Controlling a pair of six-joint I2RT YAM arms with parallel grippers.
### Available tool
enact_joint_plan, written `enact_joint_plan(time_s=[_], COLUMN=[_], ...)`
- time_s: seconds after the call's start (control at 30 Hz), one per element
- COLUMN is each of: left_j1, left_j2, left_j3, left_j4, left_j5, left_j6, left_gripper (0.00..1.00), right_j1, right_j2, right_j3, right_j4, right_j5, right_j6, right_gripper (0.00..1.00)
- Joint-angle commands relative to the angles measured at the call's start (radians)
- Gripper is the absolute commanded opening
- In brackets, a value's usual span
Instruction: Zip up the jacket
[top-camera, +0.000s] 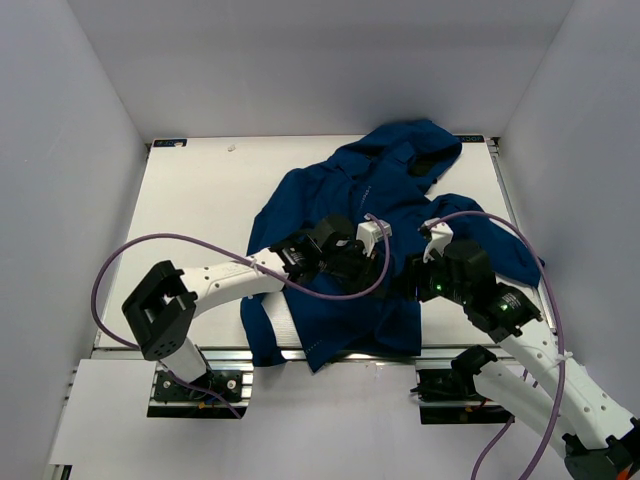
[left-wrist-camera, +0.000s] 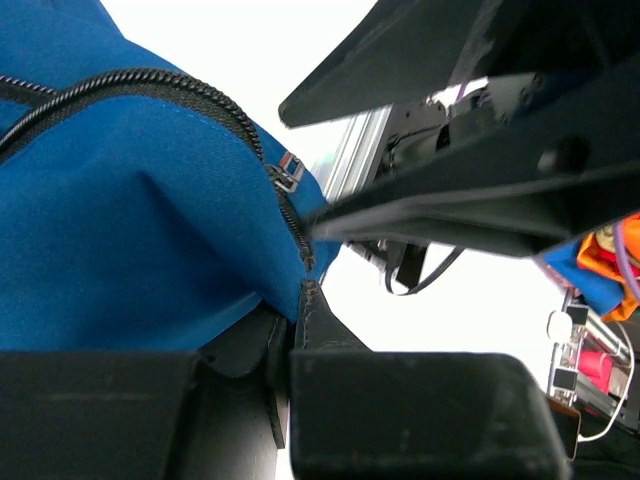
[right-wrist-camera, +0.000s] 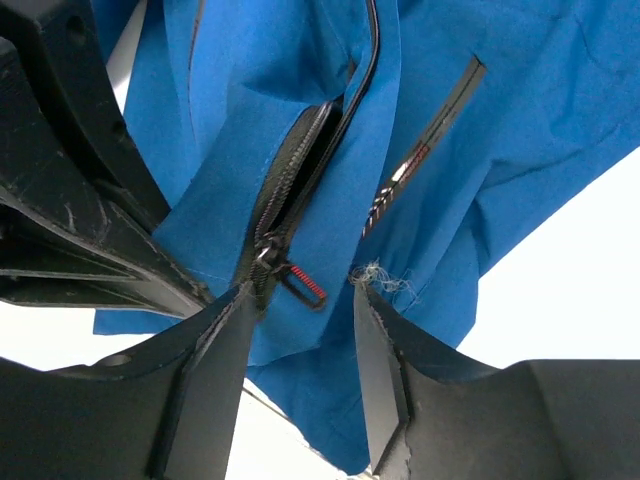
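At the near edge of the bench (top-camera: 200, 200), the left arm (top-camera: 215, 283) and the right arm (top-camera: 530, 355) rise from their bases and lean inward, each trailing a purple cable (top-camera: 110, 265). Between the two bases, the hem (top-camera: 340, 345) of the jacket (top-camera: 330, 195) hangs over the bench's near edge. Just beyond the hem, both wrists meet over the jacket front. The left gripper (left-wrist-camera: 300, 330) has its jaws together, clamped on the blue fabric at the lower end of the zipper (left-wrist-camera: 150, 80); the dark zipper teeth run up and away from the clamping point in a curve. The right gripper (right-wrist-camera: 302, 292) sits just beside it with its jaws apart. The metal slider (right-wrist-camera: 263, 258) lies at the tip of one finger, and the red pull tab (right-wrist-camera: 303, 283) hangs in the gap between the two fingertips. Whether that finger touches the slider cannot be told. Above the slider the zipper stands unclosed, its two sides parted. A shorter slanted pocket zipper (right-wrist-camera: 430, 140) lies beside it on the same panel. Farther back, the jacket spreads crumpled across the middle of the bench, with one sleeve (top-camera: 490, 235) reaching toward the right edge. The hood (top-camera: 420, 150) rests at the far edge, close to the back wall (top-camera: 320, 70).
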Motion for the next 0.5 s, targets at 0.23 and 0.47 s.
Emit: enact_joint_plan(time_s=[0.23, 0.47], left_j1=[0.011, 0.022], left_j2=[-0.112, -0.137], left_j3=[0.050, 0.049], left_j4=[-0.209, -0.223], left_j5=[-0.090, -0.053], left_j6=[0.090, 0.088], left_gripper=[0.00, 0.00], right_j1=[0.000, 0.024], right_j2=[0.052, 0.069], right_j3=[0.051, 0.069], right_j4=[0.066, 0.054], right_j5=[-0.177, -0.163], right_j6=[-0.167, -0.221], right_gripper=[0.50, 0.49])
